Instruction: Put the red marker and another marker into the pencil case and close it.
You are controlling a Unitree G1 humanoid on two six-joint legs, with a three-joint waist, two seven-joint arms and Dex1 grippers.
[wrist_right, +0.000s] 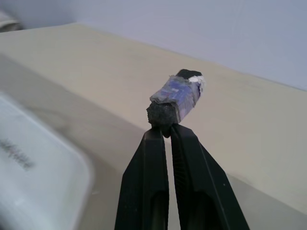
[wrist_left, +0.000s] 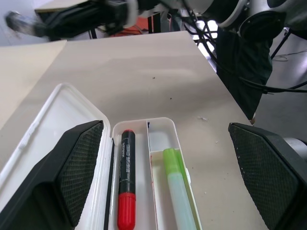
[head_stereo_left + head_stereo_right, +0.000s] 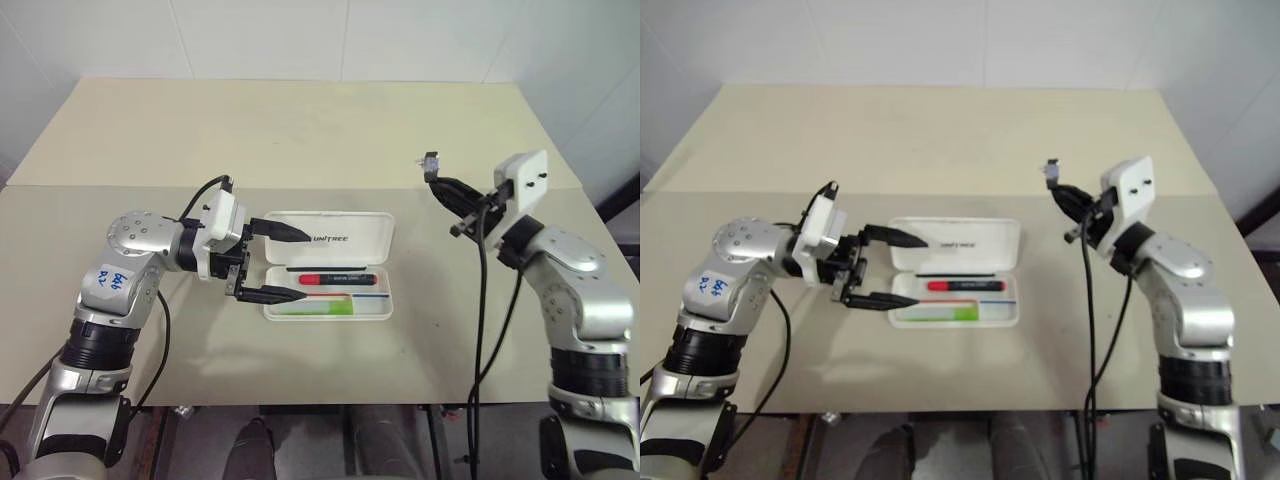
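Note:
The white pencil case (image 3: 355, 228) lies open in the middle of the table, its lid with dark lettering folded flat away from me. In its tray lie the red marker (image 3: 338, 278), red cap and black barrel, and a light-green highlighter (image 3: 320, 308) in the near compartment. My left gripper (image 3: 303, 266) stands open at the case's left end, one finger (image 2: 76, 167) over the lid and the other by the tray's near corner. Off to the right, raised above the table, my right gripper (image 3: 434, 181) is shut on a small dark grey lump (image 1: 175, 98) wrapped in purplish tape.
The beige table (image 3: 300, 130) runs wide behind and beside the case, with a seam across it just beyond the lid. Black cables hang from both wrists. The table's near edge runs well in front of the case.

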